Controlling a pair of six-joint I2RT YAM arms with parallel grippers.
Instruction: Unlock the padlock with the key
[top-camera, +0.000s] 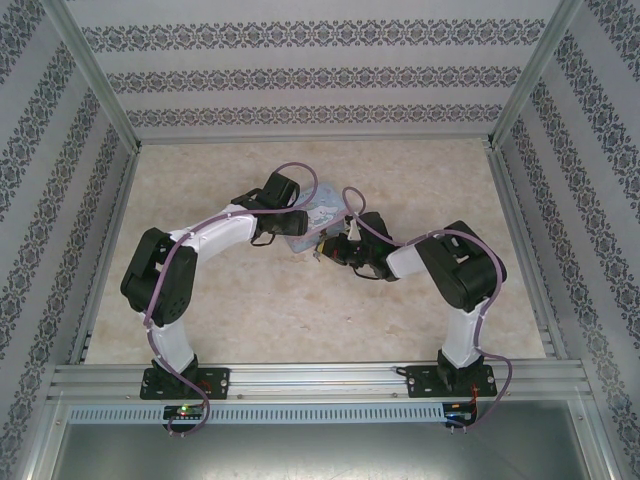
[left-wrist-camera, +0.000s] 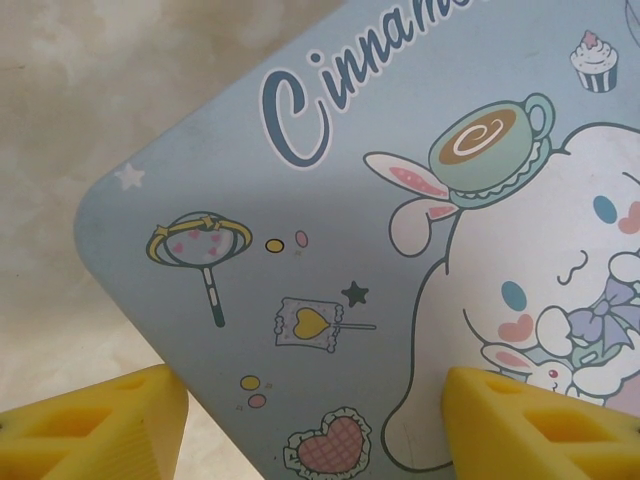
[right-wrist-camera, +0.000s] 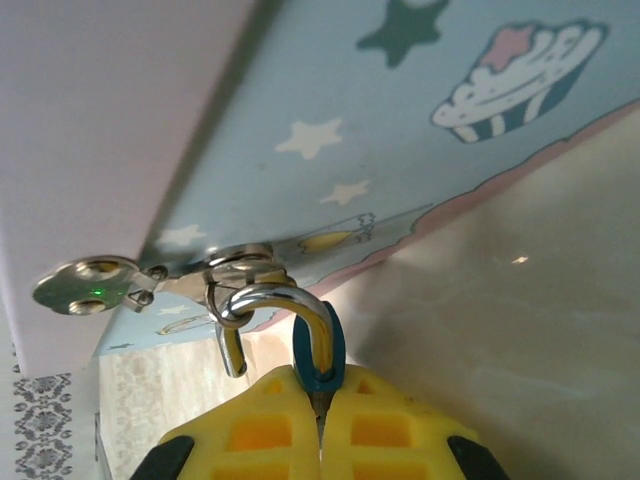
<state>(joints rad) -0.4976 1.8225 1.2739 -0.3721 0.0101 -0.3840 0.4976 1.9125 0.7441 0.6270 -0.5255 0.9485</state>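
Padlock (right-wrist-camera: 322, 352) clenched in right hand (right-wrist-camera: 320, 392) (blue body barely showing), shackle (right-wrist-camera: 275, 297) hooked through tin (right-wrist-camera: 400, 130) latch (right-wrist-camera: 240, 262), left hand (left-wrist-camera: 312, 395) released, fingers (left-wrist-camera: 100, 420) apart above tin.

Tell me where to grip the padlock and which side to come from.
Grip the padlock by its slim blue body, coming from the end opposite the shackle. The shackle is hooked through the hasp ring on the tin, so that end is crowded, while the body sticks out clear. The right pincer is shut on it this way.
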